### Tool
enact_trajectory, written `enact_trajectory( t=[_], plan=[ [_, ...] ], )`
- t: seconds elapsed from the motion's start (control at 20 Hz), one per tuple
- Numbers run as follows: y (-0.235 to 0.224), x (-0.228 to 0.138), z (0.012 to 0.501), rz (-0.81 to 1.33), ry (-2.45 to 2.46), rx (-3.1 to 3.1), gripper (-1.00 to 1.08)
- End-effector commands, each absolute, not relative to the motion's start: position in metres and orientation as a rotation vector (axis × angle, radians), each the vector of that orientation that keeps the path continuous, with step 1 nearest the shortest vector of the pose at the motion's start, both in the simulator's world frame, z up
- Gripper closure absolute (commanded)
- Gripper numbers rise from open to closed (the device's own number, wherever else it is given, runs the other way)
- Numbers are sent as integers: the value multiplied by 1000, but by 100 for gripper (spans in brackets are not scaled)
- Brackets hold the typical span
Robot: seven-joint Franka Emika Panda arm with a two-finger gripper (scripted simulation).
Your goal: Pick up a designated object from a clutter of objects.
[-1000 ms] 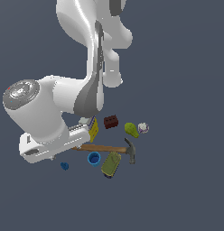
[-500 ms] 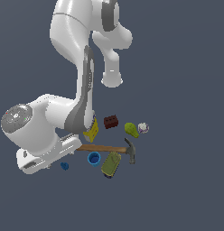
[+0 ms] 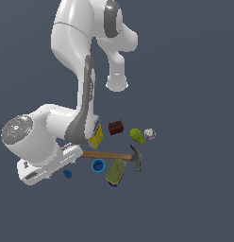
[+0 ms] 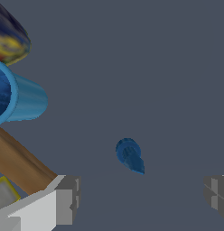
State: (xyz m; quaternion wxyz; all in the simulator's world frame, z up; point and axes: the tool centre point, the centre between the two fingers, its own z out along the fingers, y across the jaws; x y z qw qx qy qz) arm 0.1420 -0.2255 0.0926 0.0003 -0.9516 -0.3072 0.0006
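The gripper (image 4: 141, 198) is spread wide, one fingertip (image 4: 66, 198) and the other at opposite sides of the wrist view with bare floor between them, and it holds nothing. The small dark-blue lumpy piece (image 4: 129, 155) lies on the floor in the gap ahead of the fingers, touching neither.

In the exterior view the same dark-blue piece (image 3: 67, 174) sits at the near left of the clutter, just beside the white hand of the arm and apart from the other items. To its right stands the light-blue cup (image 3: 98, 166), and further right lies the olive tin (image 3: 116, 171). The wooden-handled hammer (image 3: 114, 156) lies across behind them, head to the exterior view's right. Farther back are the yellow-white box (image 3: 96, 136), the brown brick (image 3: 116, 127), the green pear (image 3: 137, 135) and the whitish lump (image 3: 149, 134).
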Motion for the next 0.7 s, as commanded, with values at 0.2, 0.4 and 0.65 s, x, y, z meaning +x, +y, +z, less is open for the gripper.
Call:
enact_trajectory(
  t=[0.2, 0.4, 0.65],
  plan=[
    [-225, 142, 79, 1, -967, -2989, -92],
    [-225, 141, 56, 0, -970, -2988, -92],
    [-225, 142, 41, 0, -971, -2988, -92]
  ],
)
